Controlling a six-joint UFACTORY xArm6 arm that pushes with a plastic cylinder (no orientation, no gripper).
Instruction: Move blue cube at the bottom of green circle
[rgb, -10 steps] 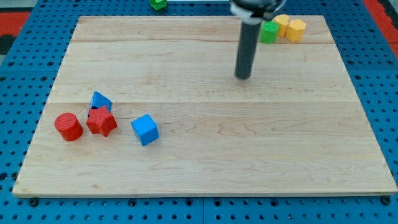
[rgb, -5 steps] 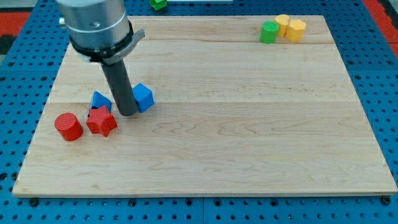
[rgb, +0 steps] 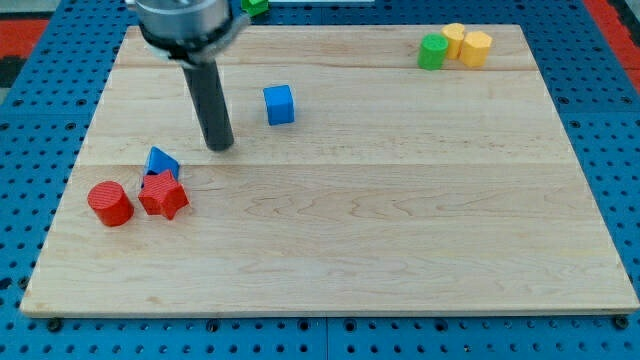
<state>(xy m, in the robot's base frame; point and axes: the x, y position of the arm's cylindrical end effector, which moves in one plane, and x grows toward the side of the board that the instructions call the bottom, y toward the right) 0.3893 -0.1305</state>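
Here, blue cube (rgb: 280, 104) up-right of my tip (rgb: 219, 146), apart, green circle (rgb: 432, 52) far right.

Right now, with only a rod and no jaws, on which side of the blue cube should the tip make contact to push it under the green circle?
Judging from this view, contact the blue cube on its flat face toward the view's left, near the middle. The green circle lies far to the view's right and slightly higher. My tip sits apart, left and below the cube, so it could approach from that side.

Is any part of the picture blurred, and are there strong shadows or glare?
Camera view: light is even, no glare, only faint shadows; the blue cube and green circle look sharp; my tip is slightly soft, its upper housing cut by the view's top.
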